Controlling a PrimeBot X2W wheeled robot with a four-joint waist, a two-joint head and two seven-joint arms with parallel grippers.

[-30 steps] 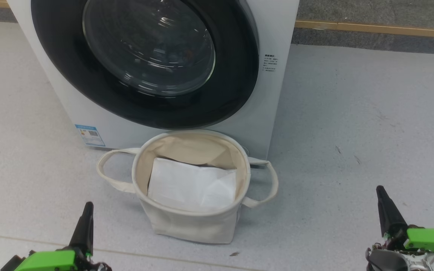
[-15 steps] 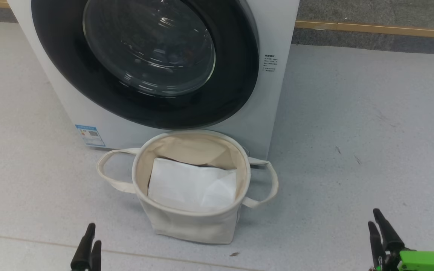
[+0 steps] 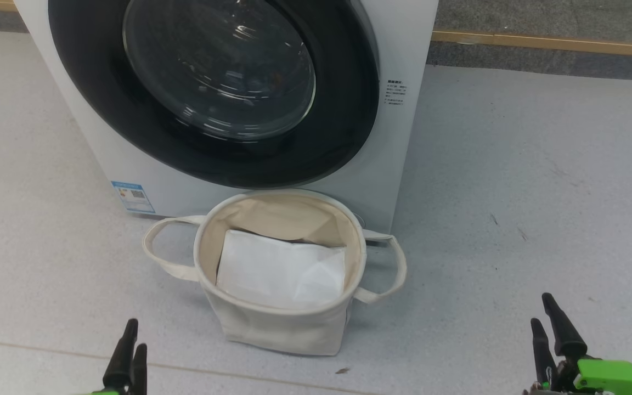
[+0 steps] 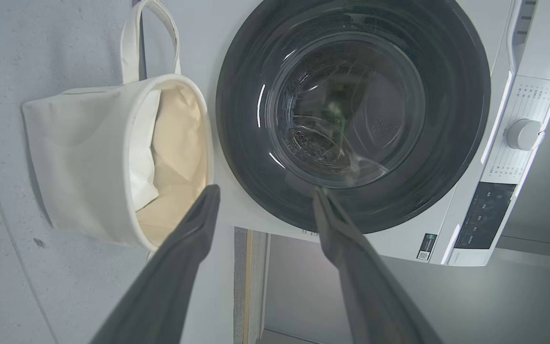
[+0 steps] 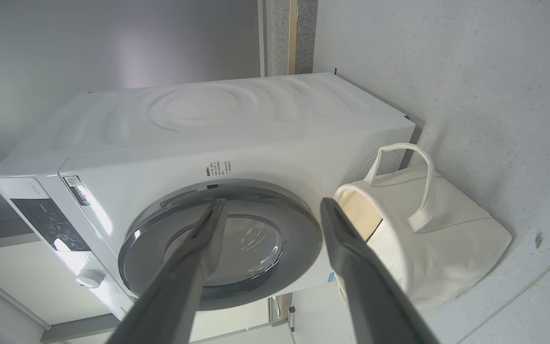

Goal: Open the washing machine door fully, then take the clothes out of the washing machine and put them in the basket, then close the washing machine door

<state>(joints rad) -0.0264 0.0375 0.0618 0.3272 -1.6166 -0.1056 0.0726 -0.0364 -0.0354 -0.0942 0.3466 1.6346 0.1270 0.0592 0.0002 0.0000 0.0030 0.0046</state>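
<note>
Right hand point(image 5: 272, 202) now spread — (door point(image 3: 349, 109) shut)

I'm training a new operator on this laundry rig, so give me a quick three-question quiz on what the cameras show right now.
1. True or false: the washing machine door is shut.
2. What lies inside the basket? A) a white sheet B) a blue patterned garment C) nothing
3. How do the fingers of the left gripper and the right gripper stand, and do they hold anything?
Key: 1 true. 2 A. 3 Both pairs of fingers are spread apart and hold nothing.
</note>
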